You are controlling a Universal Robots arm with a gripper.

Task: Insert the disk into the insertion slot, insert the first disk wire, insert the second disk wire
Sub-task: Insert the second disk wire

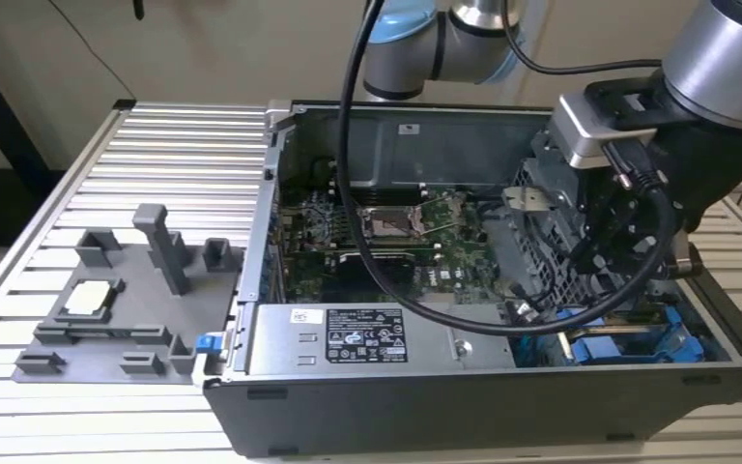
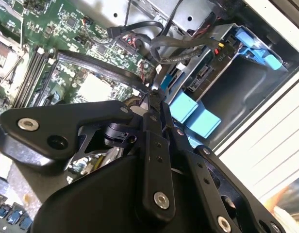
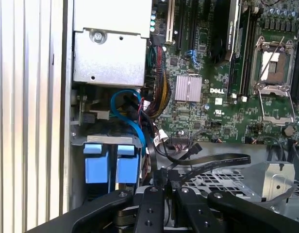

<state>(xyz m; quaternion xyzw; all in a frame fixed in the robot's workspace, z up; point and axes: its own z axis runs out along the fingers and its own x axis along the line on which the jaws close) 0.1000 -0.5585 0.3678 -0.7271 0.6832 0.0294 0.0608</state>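
Note:
The disk sits in its slot at the case's front corner on the exterior view's right, and its bright blue frame (image 1: 618, 346) shows there. Both wrist views show the frame's blue tabs (image 3: 113, 165) (image 2: 193, 114); the metal body is mostly hidden. My gripper (image 3: 162, 183) (image 2: 152, 97) hangs inside the case just beside the tabs, fingers pressed together on a thin black wire (image 3: 215, 162). That wire curves away over the drive cage toward the motherboard (image 3: 212, 97). A blue cable (image 3: 127, 109) loops above the tabs.
The open computer case (image 1: 474, 396) lies on a slatted aluminium table (image 1: 165, 155). A grey labelled power-supply box (image 1: 358, 338) fills the case's front. A grey fixture (image 1: 113, 309) stands on the exterior view's left. The arm's thick black hose (image 1: 385, 271) drapes across the motherboard.

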